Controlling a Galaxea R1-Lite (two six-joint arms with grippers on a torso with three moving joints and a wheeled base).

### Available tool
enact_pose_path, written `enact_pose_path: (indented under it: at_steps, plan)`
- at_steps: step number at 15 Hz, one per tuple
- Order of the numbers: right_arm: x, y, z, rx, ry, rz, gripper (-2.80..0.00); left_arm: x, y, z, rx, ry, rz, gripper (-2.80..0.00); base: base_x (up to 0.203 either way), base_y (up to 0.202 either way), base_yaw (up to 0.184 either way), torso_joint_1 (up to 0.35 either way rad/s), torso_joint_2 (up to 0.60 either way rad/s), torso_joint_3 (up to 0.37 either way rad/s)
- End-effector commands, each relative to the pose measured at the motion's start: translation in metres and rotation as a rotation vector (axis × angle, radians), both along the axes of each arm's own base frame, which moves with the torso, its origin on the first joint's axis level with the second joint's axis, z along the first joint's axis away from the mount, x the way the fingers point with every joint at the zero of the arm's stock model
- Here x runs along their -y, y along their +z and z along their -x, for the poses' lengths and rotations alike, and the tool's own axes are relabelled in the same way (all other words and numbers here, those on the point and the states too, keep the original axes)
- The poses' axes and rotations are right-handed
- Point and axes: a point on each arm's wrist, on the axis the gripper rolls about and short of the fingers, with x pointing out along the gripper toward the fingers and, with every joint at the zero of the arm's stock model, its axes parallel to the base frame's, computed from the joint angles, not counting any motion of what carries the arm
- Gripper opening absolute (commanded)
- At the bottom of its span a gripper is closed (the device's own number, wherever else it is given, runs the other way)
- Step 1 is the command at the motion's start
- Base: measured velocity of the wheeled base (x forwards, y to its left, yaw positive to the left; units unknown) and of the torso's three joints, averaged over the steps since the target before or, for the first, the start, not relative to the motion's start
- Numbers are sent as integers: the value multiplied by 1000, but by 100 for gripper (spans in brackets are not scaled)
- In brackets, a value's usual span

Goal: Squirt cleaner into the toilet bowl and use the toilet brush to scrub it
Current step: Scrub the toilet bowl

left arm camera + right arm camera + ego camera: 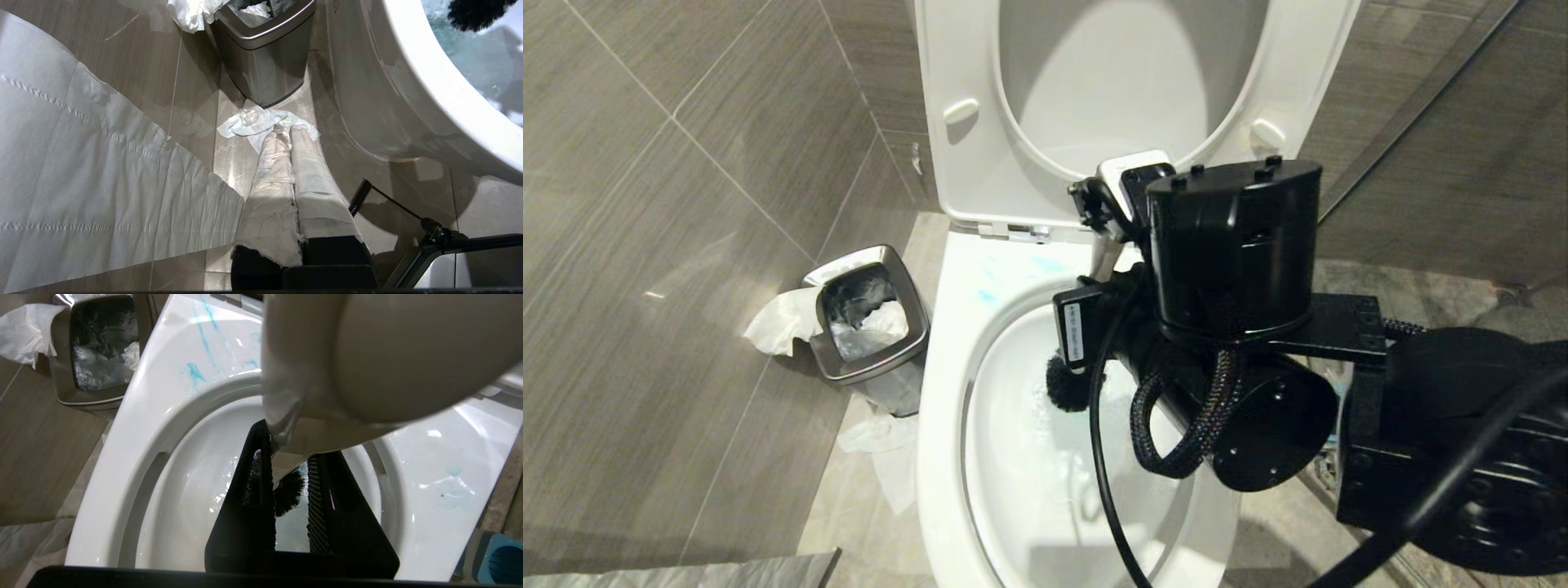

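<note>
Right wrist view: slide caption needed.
Right hand grips the toilet brush, bristles down inside the toilet bowl streaked with blue cleaner.

- No brand, number or sign can be read in any of the three views.
- A small white label [1075, 332] with dark print is stuck on the right arm's black camera housing; its characters are too small to read.
</note>
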Motion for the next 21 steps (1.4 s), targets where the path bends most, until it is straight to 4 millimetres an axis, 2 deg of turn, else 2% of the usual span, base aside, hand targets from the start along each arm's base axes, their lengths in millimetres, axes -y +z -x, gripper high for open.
enact_pose_path:
  at_steps: [1,6,10,12,16,21]
  plan:
    - [-10,-19,-8,-30,-9,30,-280,0,0,0,0,2,-1,-280,0,0,0,0,0,0]
    - [-21,-57,-36,-77,-87,46,-280,0,0,0,0,1,-1,-280,0,0,0,0,0,0]
    - [-19,-65,-48,-77,-122,43,-280,0,0,0,0,1,-5,-280,0,0,0,0,0,0]
    - [-15,-59,-48,-65,-139,33,-280,0,0,0,0,-1,-7,-280,0,0,0,0,0,0]
    - [0,-33,-39,-33,-149,-10,-280,0,0,0,0,-1,-4,-280,0,0,0,0,0,0]
    - [20,4,-13,-11,-113,-52,-280,0,0,0,0,-2,-2,-280,0,0,0,0,0,0]
